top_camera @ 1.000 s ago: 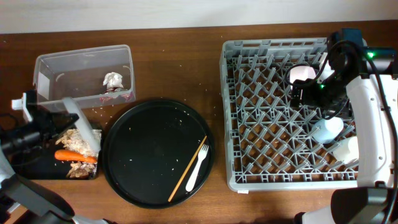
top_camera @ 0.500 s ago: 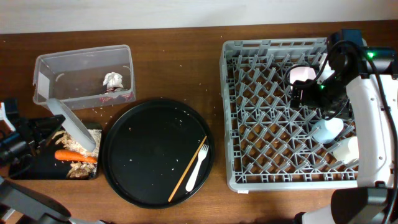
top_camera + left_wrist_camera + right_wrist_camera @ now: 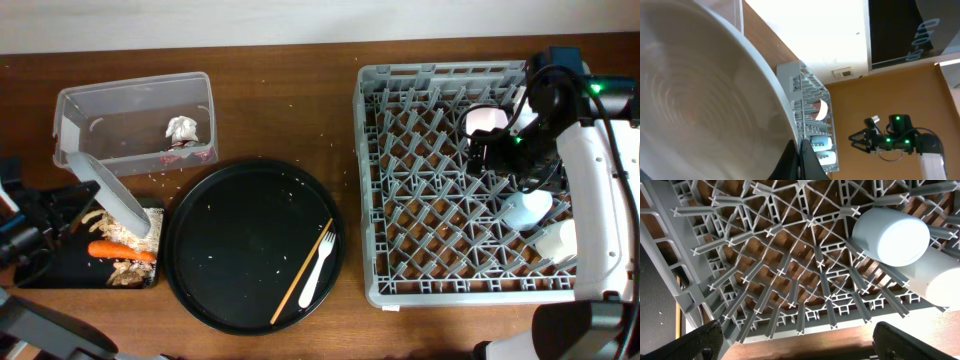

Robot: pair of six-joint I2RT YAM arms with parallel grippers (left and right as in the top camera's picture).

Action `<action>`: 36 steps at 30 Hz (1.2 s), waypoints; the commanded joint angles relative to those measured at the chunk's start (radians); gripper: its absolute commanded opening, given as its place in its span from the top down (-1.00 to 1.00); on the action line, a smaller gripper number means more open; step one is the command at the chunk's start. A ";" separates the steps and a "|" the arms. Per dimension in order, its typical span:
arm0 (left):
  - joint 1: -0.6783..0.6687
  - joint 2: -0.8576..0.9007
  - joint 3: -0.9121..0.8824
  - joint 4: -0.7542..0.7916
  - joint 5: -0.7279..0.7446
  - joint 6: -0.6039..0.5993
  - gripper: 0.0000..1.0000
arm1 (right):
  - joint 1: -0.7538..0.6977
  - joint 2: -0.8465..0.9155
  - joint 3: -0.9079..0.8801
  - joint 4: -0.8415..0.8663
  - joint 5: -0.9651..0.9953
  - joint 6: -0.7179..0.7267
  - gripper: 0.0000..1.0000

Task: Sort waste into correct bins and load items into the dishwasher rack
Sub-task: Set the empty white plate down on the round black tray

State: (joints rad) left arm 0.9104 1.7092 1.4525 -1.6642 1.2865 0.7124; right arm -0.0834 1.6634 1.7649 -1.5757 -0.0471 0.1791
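Note:
My left gripper (image 3: 62,203) is shut on the rim of the white plate (image 3: 112,193), held tilted on edge over the shallow black tray (image 3: 40,270). That tray holds the orange carrot piece (image 3: 120,250) and beige scraps (image 3: 128,270). In the left wrist view the plate (image 3: 705,95) fills the left side, with the jaws (image 3: 801,161) pinching its edge. The clear tub (image 3: 80,105) holds the paper wad (image 3: 182,128). My right gripper (image 3: 490,150) is open and empty over the grey rack (image 3: 420,250); its fingers (image 3: 800,345) are spread wide.
The large round black tray (image 3: 230,240) holds the white fork (image 3: 315,266) and the chopstick (image 3: 300,275). In the rack lie a pink cup (image 3: 487,120), a light blue cup (image 3: 527,208) (image 3: 890,235) and a small white cup (image 3: 558,240) (image 3: 940,282).
My left gripper has drawn back to the left with the plate, whose upper edge has shifted left towards the tub. The right arm has not moved.

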 commanded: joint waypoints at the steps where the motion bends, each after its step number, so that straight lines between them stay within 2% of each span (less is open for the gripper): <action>1: 0.003 -0.023 -0.006 0.002 0.027 0.026 1.00 | 0.005 -0.001 -0.002 -0.003 -0.001 -0.008 -0.97; 3: -0.005 -0.025 -0.006 -0.024 0.025 0.023 1.00 | 0.005 -0.001 -0.002 -0.003 -0.001 -0.008 -0.97; 6: -0.112 -0.053 -0.006 -0.024 0.008 0.074 0.99 | 0.005 -0.001 -0.002 -0.008 -0.002 -0.008 -0.97; 10: -0.430 -0.090 -0.005 0.038 -0.118 0.077 0.99 | 0.005 -0.001 -0.002 -0.007 -0.002 -0.008 -0.97; 11: -0.503 -0.090 -0.005 0.062 -0.165 0.048 0.99 | 0.005 -0.001 -0.002 -0.007 -0.002 -0.007 -0.97; 12: -0.573 -0.090 -0.005 0.099 -0.228 -0.017 0.99 | 0.005 -0.001 -0.002 -0.006 -0.002 -0.007 -0.97; 14: -0.752 -0.089 -0.005 0.230 -0.450 -0.241 0.99 | 0.005 -0.001 -0.002 -0.007 -0.002 -0.008 -0.97; 15: -0.831 -0.089 -0.005 0.296 -0.592 -0.367 0.99 | 0.005 -0.001 -0.002 -0.007 -0.002 -0.008 -0.97; 16: -0.930 -0.089 -0.005 0.371 -0.808 -0.531 0.99 | 0.005 -0.001 -0.002 -0.007 -0.002 -0.008 -0.97; 17: -0.989 -0.089 -0.005 0.410 -0.934 -0.634 0.99 | 0.005 -0.001 -0.002 -0.007 -0.002 -0.007 -0.97; 19: -1.102 -0.088 -0.013 0.486 -1.087 -0.779 0.99 | 0.005 -0.001 -0.002 -0.007 -0.002 -0.008 -0.97; 22: -1.213 -0.087 -0.056 0.572 -1.139 -0.871 0.99 | 0.005 -0.001 -0.002 -0.007 -0.002 -0.008 -0.97; 25: -1.271 -0.087 -0.151 0.646 -1.152 -0.983 1.00 | 0.005 -0.001 -0.002 -0.007 -0.002 -0.008 -0.97; 32: -1.361 -0.086 -0.335 0.855 -1.152 -1.012 0.99 | 0.005 -0.001 -0.002 -0.007 -0.002 -0.008 -0.97; 33: -1.368 -0.086 -0.339 0.867 -1.152 -1.012 0.84 | 0.005 -0.001 -0.002 -0.007 -0.002 -0.008 -0.97; 35: -1.375 -0.086 -0.339 0.887 -1.151 -1.012 0.38 | 0.005 -0.001 -0.002 -0.007 -0.002 -0.008 -0.97; 36: -1.374 -0.087 -0.337 0.890 -1.152 -1.011 0.32 | 0.005 -0.001 -0.002 -0.008 -0.002 -0.008 -0.97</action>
State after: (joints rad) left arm -0.4587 1.6360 1.1229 -0.7868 0.1345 -0.2955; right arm -0.0834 1.6634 1.7649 -1.5826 -0.0471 0.1783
